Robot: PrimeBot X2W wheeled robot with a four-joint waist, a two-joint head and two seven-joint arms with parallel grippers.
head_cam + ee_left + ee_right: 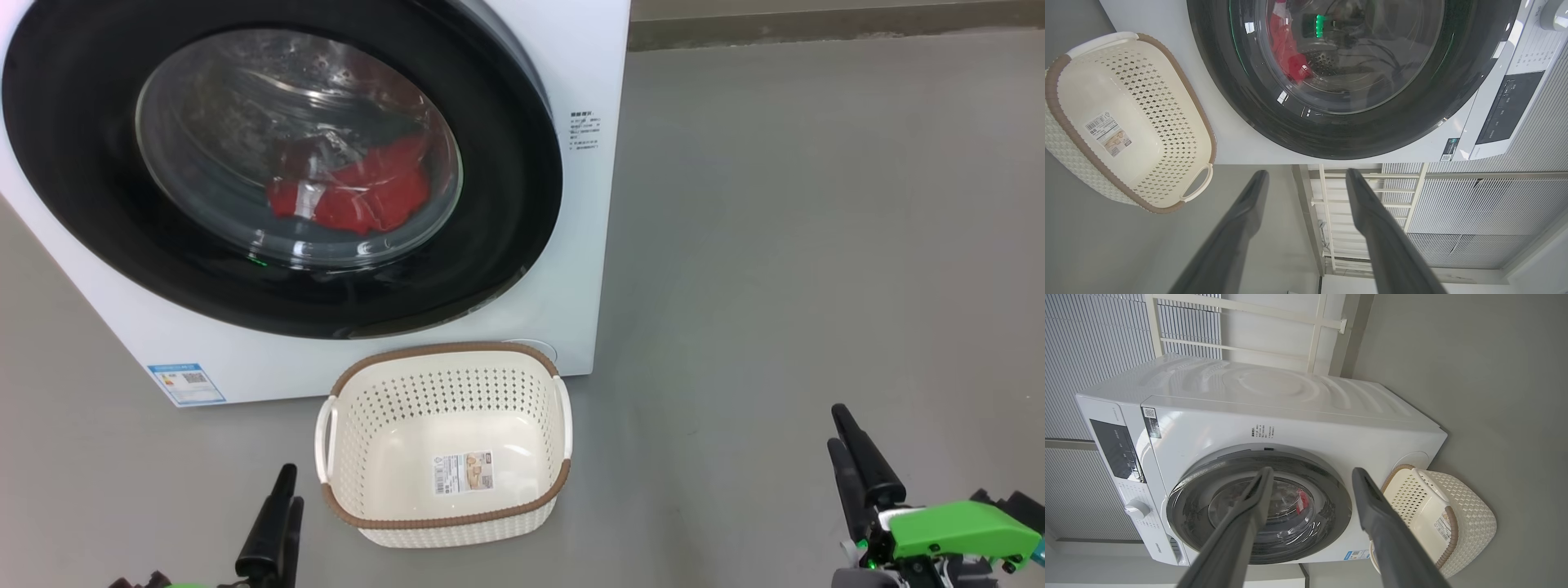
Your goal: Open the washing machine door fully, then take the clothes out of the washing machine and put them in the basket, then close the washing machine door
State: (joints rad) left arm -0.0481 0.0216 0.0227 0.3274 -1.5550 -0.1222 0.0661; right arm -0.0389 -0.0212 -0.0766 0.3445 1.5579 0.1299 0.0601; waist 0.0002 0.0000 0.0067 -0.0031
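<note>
Left gripper sits at the lower left of the head view, its two dark fingers nearly overlapping. Its own wrist view separates them, spread wide apart over the grey floor and gripping nothing.

Up and to the right stands the washing machine, a white box with a blue sticker at its lower front corner. The door stands slightly ajar at the front, its black rim encircling the glass bowl. The clothes lie behind that glass, red, low in the drum. The left wrist view adds a green glint on the glass, a dark control panel and a slatted wall beyond. The right wrist view supplies the machine's ribbed top and a round knob beside the panel.

Just in front of the machine, near its right corner, the basket stands upright on the floor, with a paper label on its bottom.

Right gripper is at the lower right, well apart from the basket, with a green housing behind the fingers. Its wrist view shows the fingers parted and free, framing the door.
</note>
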